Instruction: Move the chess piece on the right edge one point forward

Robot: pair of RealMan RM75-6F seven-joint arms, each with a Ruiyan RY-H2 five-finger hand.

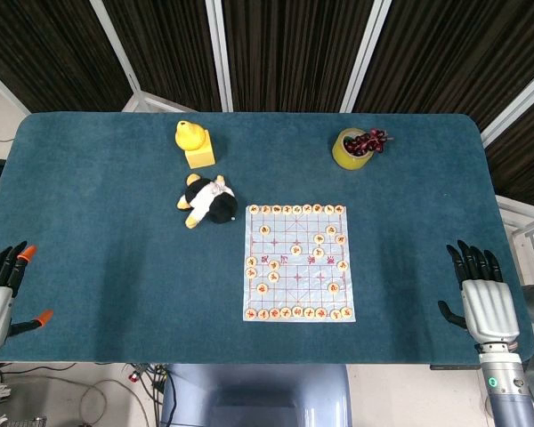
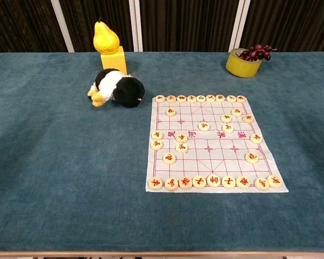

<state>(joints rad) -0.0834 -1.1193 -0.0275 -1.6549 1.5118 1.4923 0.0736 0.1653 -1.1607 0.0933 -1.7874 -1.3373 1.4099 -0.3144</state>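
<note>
While the left arm waits at the near corner and the right arm moves, the head view shows the left hand (image 1: 2,285) at the left edge of the blue bench (image 1: 98,249), its fingers apart and nothing in them. The right hand (image 1: 481,289) lies near the right edge, fingers spread forward, also holding nothing. Between them, well apart from both, lies the chess board (image 1: 298,262) with round pieces on it. The chess piece on the right edge (image 1: 343,265) sits about halfway up the board's right side. A black and white plush toy (image 1: 209,201) lies just beside the board's far left corner. Behind it stands a yellow pear on a yellow block (image 1: 194,144), and a yellow tape roll with dark grapes (image 1: 358,147) is at the far right.

In the chest view neither hand appears. The board (image 2: 213,141) lies in the middle, and the same piece (image 2: 256,138) rests on the right border line.
</note>
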